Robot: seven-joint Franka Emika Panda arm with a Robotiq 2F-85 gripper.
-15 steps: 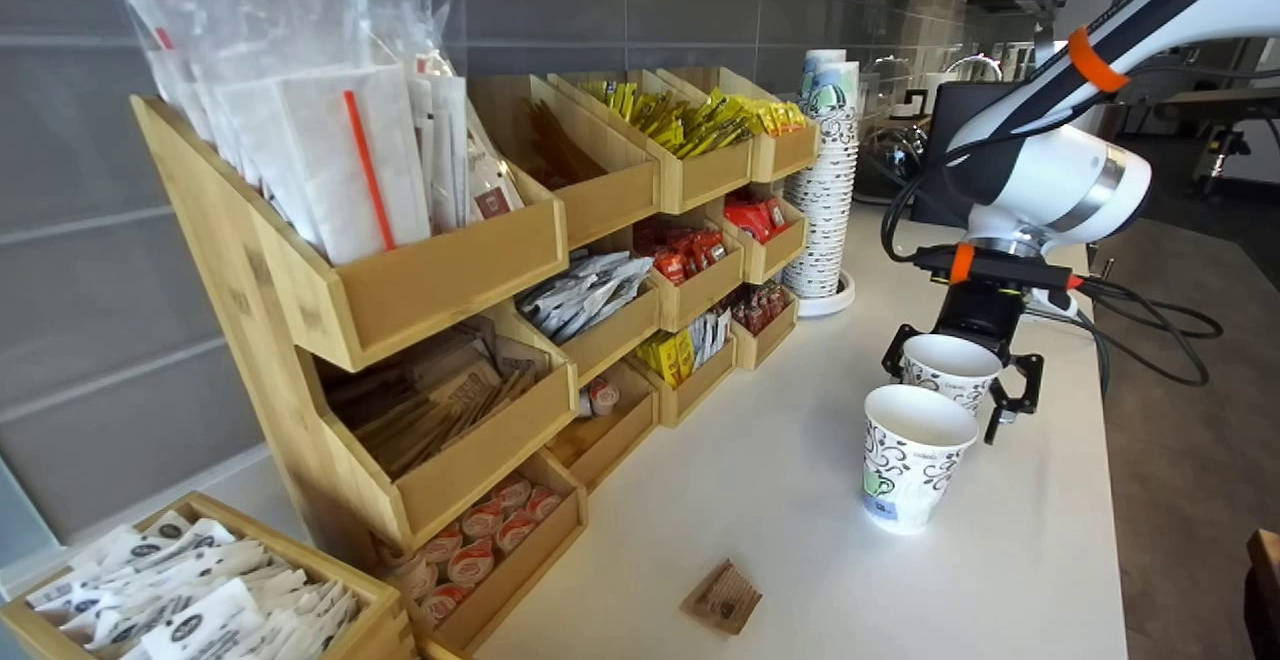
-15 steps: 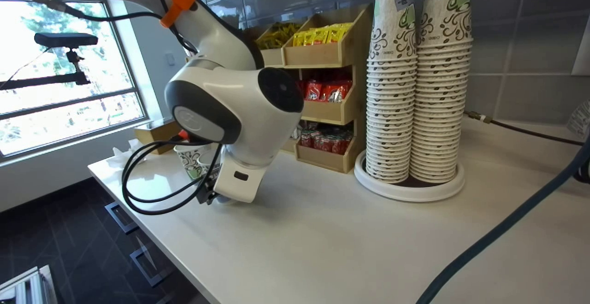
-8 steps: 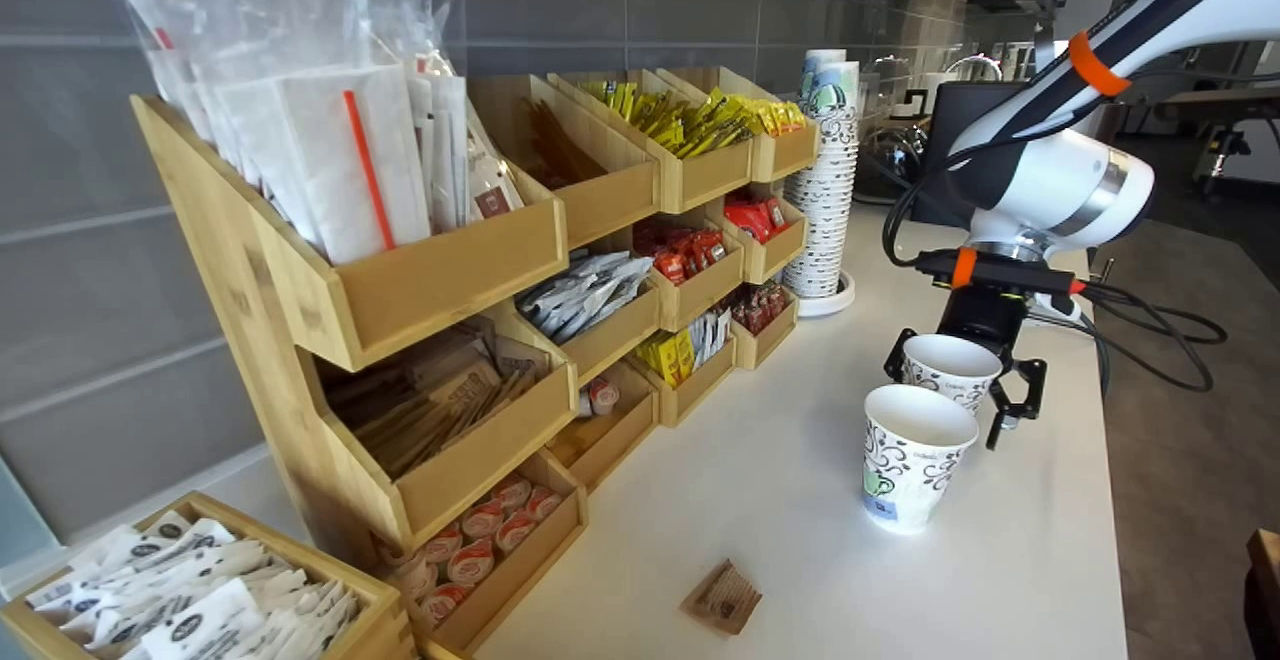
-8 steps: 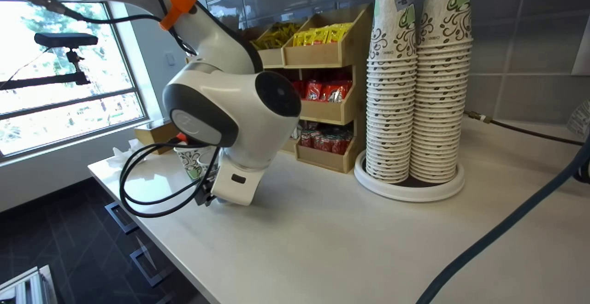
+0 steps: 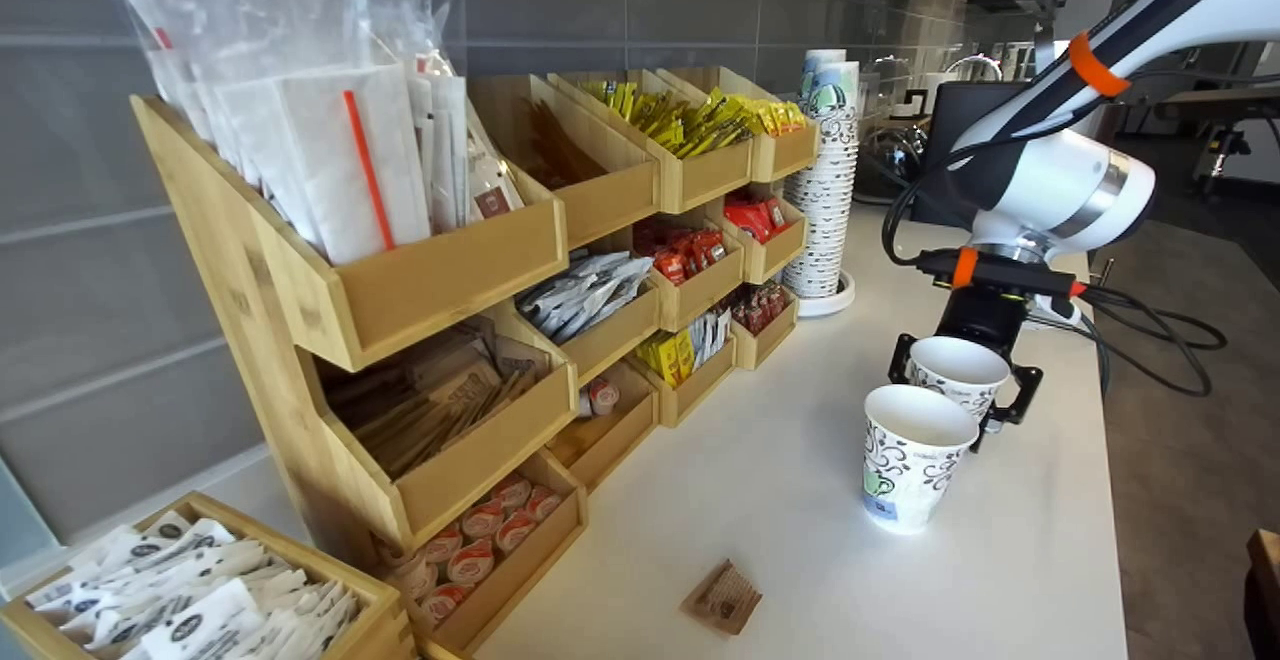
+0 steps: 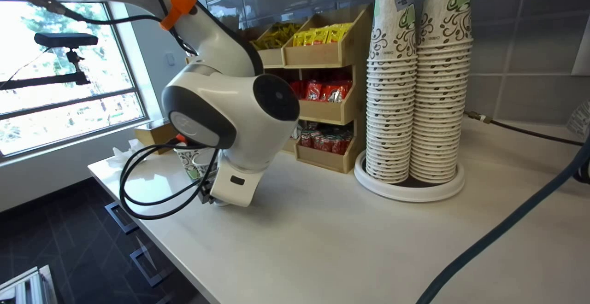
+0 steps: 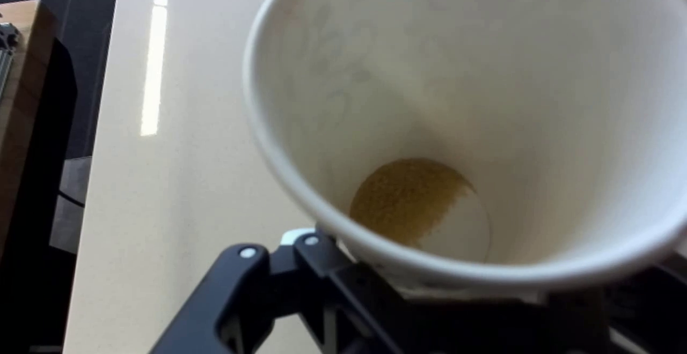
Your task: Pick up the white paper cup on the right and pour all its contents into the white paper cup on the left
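The white paper cup on the right (image 5: 960, 365) stands upright on the counter, between the fingers (image 5: 1022, 395) of my gripper (image 5: 948, 408), which is closing on it. Looking down in the wrist view, that cup (image 7: 483, 102) holds brown granules (image 7: 402, 198) over part of its bottom; a black finger (image 7: 316, 252) meets its wall below the rim. The white paper cup on the left (image 5: 910, 470) is upright, just in front of the gripped one in an exterior view, and hides its lower part. In an exterior view the arm and cables mostly cover my gripper.
A wooden rack (image 5: 610, 340) of packets lines the wall. Tall cup stacks (image 6: 415, 110) stand on a round white base (image 6: 410, 193). One brown packet (image 5: 722, 597) lies on the counter (image 5: 820, 580). Loose black cables (image 6: 161, 202) hang from the arm.
My gripper's fingers are closing inward from wide apart around the cup. The cup has shifted slightly to the right in an exterior view. The arm has moved only slightly; the left cup stays put.
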